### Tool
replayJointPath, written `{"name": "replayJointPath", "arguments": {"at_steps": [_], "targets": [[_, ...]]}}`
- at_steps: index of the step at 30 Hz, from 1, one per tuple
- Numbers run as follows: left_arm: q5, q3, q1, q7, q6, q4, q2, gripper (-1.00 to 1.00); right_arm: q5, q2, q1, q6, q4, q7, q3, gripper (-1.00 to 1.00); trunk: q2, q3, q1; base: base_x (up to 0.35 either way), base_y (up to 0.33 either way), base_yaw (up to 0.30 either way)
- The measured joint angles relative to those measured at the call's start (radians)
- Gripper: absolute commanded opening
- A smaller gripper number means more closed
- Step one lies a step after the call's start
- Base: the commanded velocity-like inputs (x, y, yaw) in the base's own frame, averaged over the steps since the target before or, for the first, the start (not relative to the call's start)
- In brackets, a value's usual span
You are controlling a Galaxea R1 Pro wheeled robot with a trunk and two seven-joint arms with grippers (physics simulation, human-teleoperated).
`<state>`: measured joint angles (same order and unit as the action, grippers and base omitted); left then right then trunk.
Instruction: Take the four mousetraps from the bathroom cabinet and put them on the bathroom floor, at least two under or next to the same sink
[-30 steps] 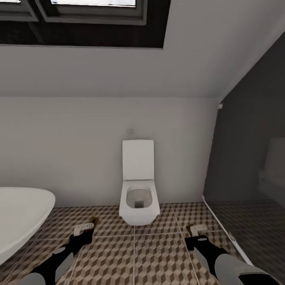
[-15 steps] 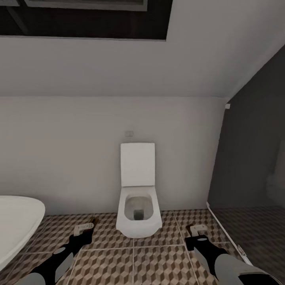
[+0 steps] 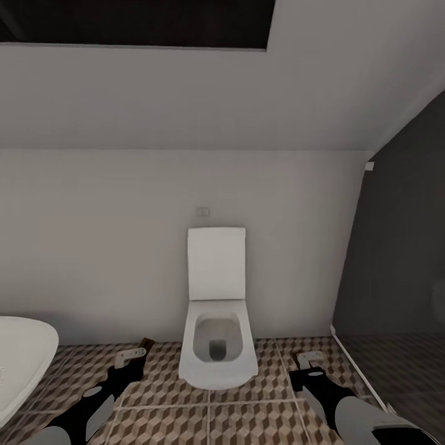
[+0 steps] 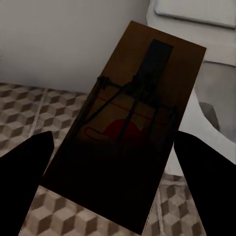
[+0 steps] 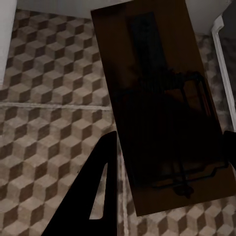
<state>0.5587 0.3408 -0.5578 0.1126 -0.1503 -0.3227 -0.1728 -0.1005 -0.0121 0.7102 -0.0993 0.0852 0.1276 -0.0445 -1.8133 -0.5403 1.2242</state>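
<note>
My left gripper (image 3: 133, 355) is low at the left of the head view, shut on a mousetrap (image 3: 146, 343) whose dark end sticks out past the fingers. In the left wrist view this brown mousetrap (image 4: 132, 123) with its dark wire parts lies between the black fingers (image 4: 24, 167). Low at the right, my right gripper (image 3: 308, 357) is shut on a second mousetrap (image 5: 162, 108), a dark board held over the bathroom floor (image 3: 247, 420) of cube-patterned tiles. The cabinet and the bathroom sink are out of view.
A white toilet (image 3: 216, 346) with its lid up stands against the pale wall straight ahead, between my two arms. The rounded rim of a white bathtub (image 3: 18, 364) shows at the left. A dark panel (image 3: 402, 259) closes off the right side.
The whole picture has shifted: the camera moved, so the toilet sits lower and the bathtub has slid toward the left edge. Both grippers keep their traps in the same pose.
</note>
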Motion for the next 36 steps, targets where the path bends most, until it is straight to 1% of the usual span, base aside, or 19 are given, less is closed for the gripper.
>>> {"name": "replayJointPath", "arguments": {"at_steps": [4,10,29,36], "targets": [[0.000,0.001,0.000,0.000,-0.019,0.001,0.000,-1.00,0.001,0.000,0.000,-0.001,0.000,-0.001,0.001,-1.00,0.000,0.000,0.000,0.024,0.000,0.155],[0.000,0.002,-0.001,0.000,-0.041,0.003,0.000,-1.00,0.002,-0.001,0.000,0.002,0.000,-0.007,0.001,-1.00,0.000,0.000,0.000,0.006,0.000,0.041],[0.001,0.007,0.000,0.002,-0.035,0.003,0.002,-1.00,0.002,-0.002,0.000,0.004,0.000,-0.010,0.001,-1.00,0.000,0.000,0.000,0.000,0.000,0.002],[0.006,0.002,-0.001,-0.025,-0.029,0.002,0.002,-1.00,0.002,-0.002,0.000,0.003,0.000,-0.010,0.001,-1.00,0.000,0.000,0.000,0.000,0.000,0.000]]}}
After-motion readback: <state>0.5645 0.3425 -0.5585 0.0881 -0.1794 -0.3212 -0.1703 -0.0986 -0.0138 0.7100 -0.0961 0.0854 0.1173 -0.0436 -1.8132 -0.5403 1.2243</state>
